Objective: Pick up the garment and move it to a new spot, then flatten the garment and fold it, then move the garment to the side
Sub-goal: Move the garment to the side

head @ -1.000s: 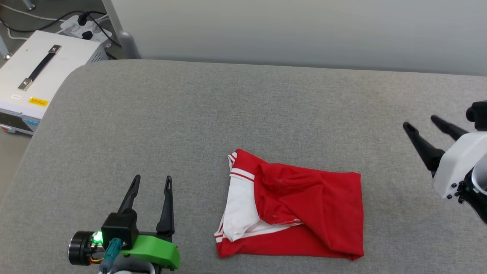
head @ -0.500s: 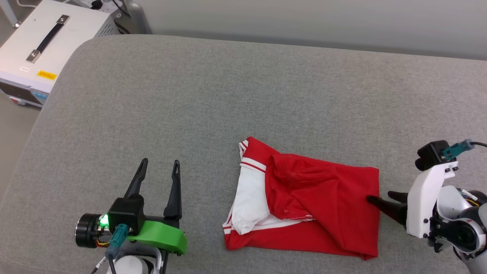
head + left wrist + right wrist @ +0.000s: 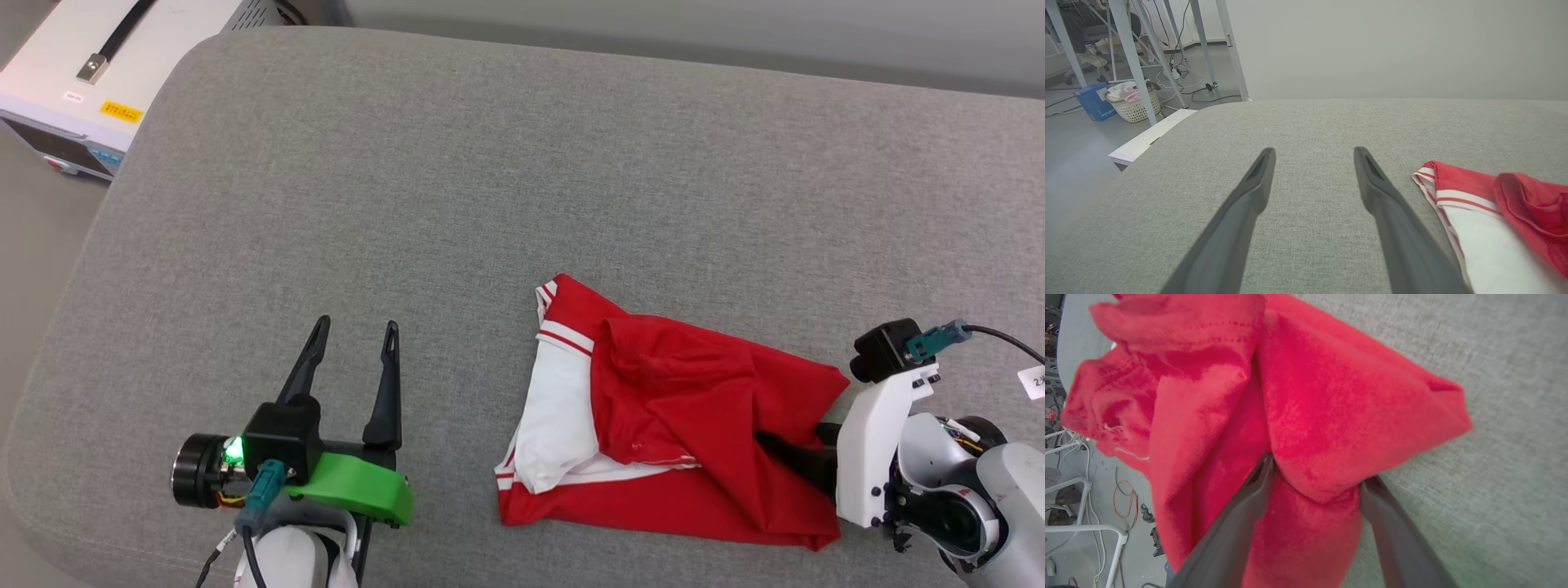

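Our left jaws stand spread and hold nothing; the shirt (image 3: 702, 408) lies off to their right on the grey cushion (image 3: 408, 163), bunched, its long axis running across us. Our right jaws, far nearer, are spread astride a fold at its right edge. We judge they need only close.

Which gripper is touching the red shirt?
The right gripper: its fingers straddle a fold of the garment. The left gripper is open over grey cushion, clear of it.
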Available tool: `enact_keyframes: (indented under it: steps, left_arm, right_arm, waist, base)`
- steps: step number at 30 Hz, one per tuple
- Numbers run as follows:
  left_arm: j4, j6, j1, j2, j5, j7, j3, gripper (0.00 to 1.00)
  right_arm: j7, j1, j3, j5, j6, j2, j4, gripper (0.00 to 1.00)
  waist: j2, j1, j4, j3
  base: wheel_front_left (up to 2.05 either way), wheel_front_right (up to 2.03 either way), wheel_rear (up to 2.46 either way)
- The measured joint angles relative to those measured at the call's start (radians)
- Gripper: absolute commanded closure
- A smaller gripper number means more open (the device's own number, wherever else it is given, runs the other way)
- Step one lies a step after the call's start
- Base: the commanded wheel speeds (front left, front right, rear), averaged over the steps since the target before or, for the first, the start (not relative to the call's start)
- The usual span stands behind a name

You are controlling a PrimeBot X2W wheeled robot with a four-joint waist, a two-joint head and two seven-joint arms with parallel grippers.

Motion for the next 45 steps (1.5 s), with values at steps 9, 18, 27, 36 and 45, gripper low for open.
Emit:
enact_keyframes:
  steps: [9,18,27,36,45]
  left_arm:
    - [0.015,0.003,0.003,-0.001,-0.002,0.0,0.002,0.0]
    - [0.017,0.008,0.044,-0.002,-0.002,0.0,0.012,0.0]
    - [0.002,0.008,0.061,-0.003,-0.002,0.0,0.026,0.0]
    - [-0.027,0.007,0.053,-0.001,0.005,0.0,0.035,0.0]
    - [-0.079,0.006,-0.03,0.015,0.022,0.0,0.037,0.0]
  right_arm:
    - [-0.144,-0.027,0.08,0.022,0.0,-0.033,-0.011,1.0]
    - [-0.232,-0.09,0.133,-0.044,0.0,-0.142,-0.131,1.0]
    - [-0.199,-0.118,0.128,-0.067,0.0,-0.272,-0.242,1.0]
    - [-0.176,-0.153,0.056,-0.09,0.0,-0.324,-0.246,1.0]
    - [-0.196,-0.254,-0.01,-0.14,0.0,-0.393,-0.096,1.0]
  waist:
    - [0.0,0.0,-0.012,-0.033]
    - [0.0,0.0,-0.069,-0.082]
    - [0.0,0.0,-0.182,-0.1]
    - [0.0,0.0,-0.302,-0.074]
    - [0.0,0.0,-0.346,0.046]
  base:
    - [0.0,0.0,0.0]
    - [0.0,0.0,0.0]
    - [0.0,0.0,0.0]
    - [0.0,0.0,0.0]
    - [0.0,0.0,0.0]
